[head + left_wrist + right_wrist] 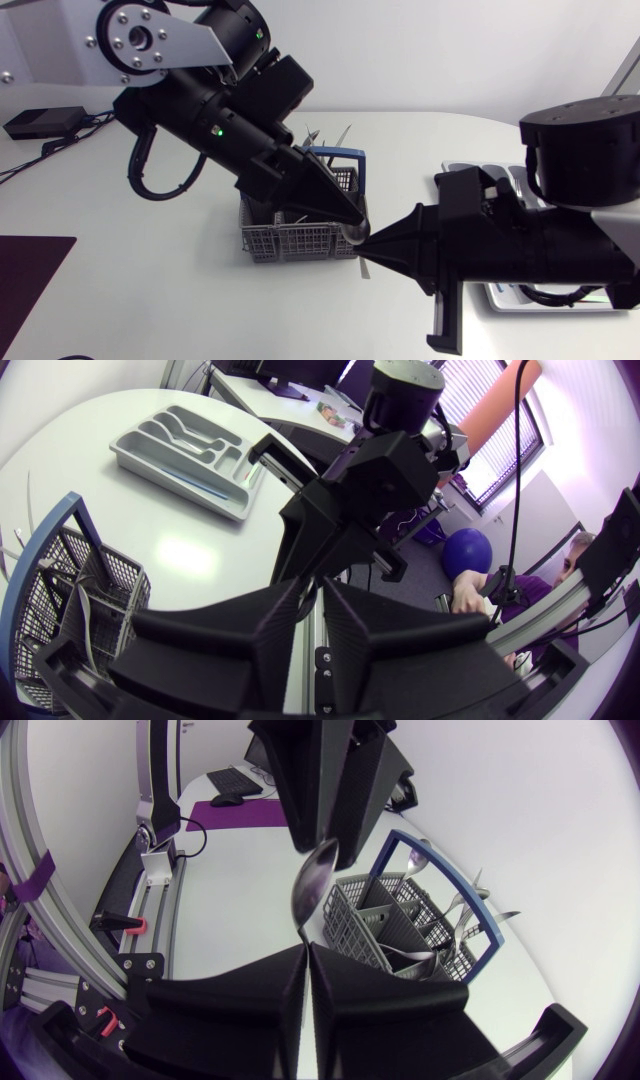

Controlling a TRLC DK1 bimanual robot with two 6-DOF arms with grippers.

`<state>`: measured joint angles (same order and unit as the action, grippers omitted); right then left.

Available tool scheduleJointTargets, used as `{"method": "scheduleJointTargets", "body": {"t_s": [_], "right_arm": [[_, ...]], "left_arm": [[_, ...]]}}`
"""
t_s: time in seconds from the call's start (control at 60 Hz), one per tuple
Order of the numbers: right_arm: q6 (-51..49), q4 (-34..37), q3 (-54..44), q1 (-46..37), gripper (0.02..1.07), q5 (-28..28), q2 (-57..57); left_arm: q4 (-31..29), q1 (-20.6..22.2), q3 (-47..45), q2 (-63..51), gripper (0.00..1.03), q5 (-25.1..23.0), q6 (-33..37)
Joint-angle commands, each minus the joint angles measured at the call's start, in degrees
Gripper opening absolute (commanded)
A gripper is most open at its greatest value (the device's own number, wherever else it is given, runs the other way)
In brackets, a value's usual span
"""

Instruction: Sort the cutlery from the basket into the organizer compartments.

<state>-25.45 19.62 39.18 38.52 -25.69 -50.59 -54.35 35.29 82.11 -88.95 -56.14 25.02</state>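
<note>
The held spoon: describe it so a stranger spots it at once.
Find the grey mesh basket with the blue handle mid-table. At its side toward the right arm, the right gripper pinches a spoon, bowl pointing at the left gripper. Unlike the cutlery standing in the basket, it hangs in the air.

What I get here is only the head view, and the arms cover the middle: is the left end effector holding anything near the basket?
Observer: No. The right wrist view shows a spoon clamped in the right end effector, bowl pointing at the left one, close to the basket.
Operator: And the organizer? The right arm hides most of it from me.
Observer: In the left wrist view the organizer is unobstructed, and some cutlery already lies in its compartments.
</note>
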Motion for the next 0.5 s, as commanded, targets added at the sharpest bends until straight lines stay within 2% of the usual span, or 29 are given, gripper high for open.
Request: {"method": "scheduleJointTargets", "body": {"t_s": [0.0,0.1,0.183,0.3,0.4,0.483], "right_arm": [[1.9,1.13,-2.09,-0.2,0.08,0.47,0.84],[0.67,3.06,-2.53,-2.4,0.08,0.64,2.95],[-1.0,5.26,-3.06,-5.12,0.08,0.56,5.32],[-5.31,8.68,-4.37,-11.54,0.08,-0.23,8.05],[-9.44,11.15,-5.6,-18.4,0.08,-2.17,10.25],[-14.45,13.52,-6.66,-25.78,0.08,-4.1,11.3]], "left_arm": [[1.17,-1.8,2.71,-0.7,0.59,-0.81,-2.25],[7.41,-5.49,2.18,1.32,0.72,-0.73,-7.52],[10.14,-7.69,2.45,2.2,0.76,0.07,-9.9],[11.02,-9.98,2.45,2.29,0.78,3.58,-9.37],[11.98,-9.98,0.78,1.67,0.77,10.35,-8.05],[14.09,-8.22,-1.69,0.79,0.77,19.84,-7.52]]}}
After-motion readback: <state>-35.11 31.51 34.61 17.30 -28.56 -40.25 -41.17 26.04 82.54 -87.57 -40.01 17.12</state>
